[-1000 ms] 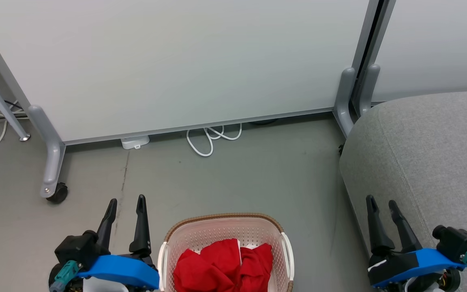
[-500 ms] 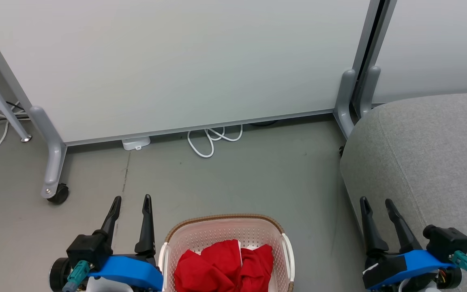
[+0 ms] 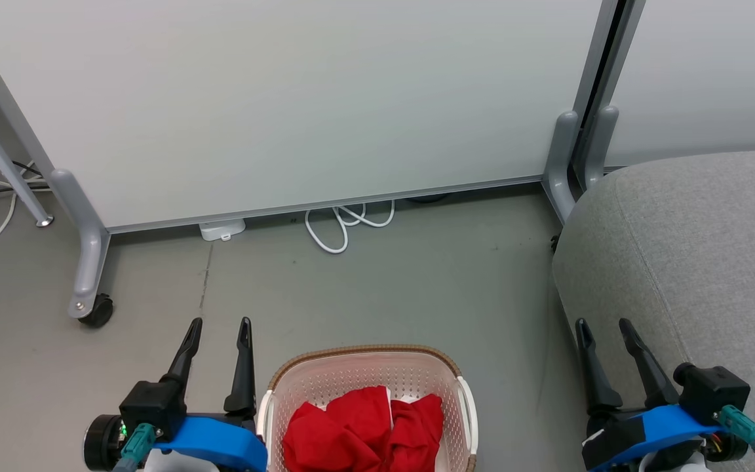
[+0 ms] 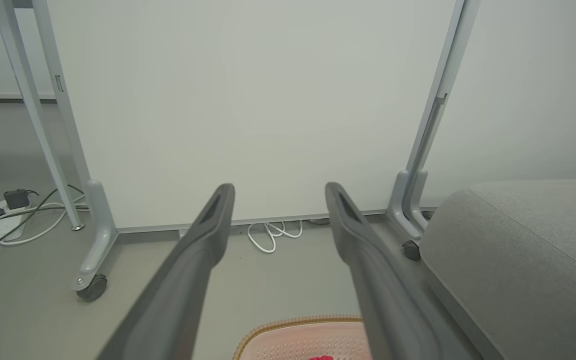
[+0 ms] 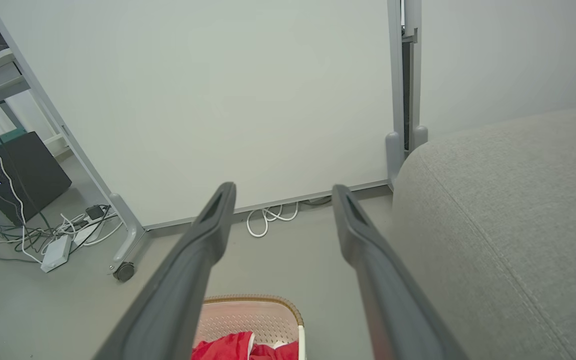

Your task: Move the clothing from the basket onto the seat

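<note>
- Red clothing lies bunched in the basket, which stands on the floor between our two tools. Nothing has reached the seat yet.
- Our left tool hangs just left of the basket, fingers spread, pinching nothing.
- Our right tool hangs by the seat's left edge, likewise spread and empty.
- Risk: the heap is soft and folded on itself, so a shallow pinch may catch only a top fold and let it slip out on the lift.
- Risk: a deep reach may hook a finger in the basket's perforated wall or under its rim. We judge the basket light, so it could tip or come up with the cloth.
- Risk: if both pieces are tangled, one may trail and drop to the floor between basket and seat.
- Risk: the seat stands higher than the basket, so a low carry would drag the cloth against its rounded side.
- Count: one basket, one seat, two tools.
- Count: the clothing shows as one heap with a white strip between two red lobes. We cannot tell from here how many pieces it is.
- Count: one white cable looped under the panel, and two castors.
</note>
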Controlling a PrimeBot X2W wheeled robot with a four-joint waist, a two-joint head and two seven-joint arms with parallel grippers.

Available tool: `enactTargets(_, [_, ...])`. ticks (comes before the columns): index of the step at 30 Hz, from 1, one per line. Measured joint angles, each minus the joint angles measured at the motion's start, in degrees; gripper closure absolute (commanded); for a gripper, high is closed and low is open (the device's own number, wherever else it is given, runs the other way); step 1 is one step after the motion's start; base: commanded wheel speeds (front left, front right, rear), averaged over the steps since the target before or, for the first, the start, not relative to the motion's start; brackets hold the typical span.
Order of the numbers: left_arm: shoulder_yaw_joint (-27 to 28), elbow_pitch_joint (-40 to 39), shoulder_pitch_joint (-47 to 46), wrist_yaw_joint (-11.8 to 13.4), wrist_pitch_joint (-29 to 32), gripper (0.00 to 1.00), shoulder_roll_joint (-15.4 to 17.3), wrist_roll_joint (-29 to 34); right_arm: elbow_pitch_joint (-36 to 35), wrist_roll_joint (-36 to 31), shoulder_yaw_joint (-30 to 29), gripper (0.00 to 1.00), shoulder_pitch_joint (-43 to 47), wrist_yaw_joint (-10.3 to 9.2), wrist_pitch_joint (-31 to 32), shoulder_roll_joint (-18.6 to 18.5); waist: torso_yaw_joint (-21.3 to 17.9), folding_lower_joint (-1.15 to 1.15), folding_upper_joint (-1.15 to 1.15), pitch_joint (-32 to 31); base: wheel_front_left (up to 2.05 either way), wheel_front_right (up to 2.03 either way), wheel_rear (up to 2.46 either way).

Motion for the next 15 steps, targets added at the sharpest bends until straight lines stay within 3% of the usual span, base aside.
enactTargets(15, [-1.2, 0.0, -0.2, 0.4, -0.7, 0.00, 0.0, 1.7, 0.1, -2.6, 0.3, 0.00, -0.2, 0.05, -0.8, 0.0, -0.1, 0.00, 0.00, 0.4, 0.00, 0.00, 0.00])
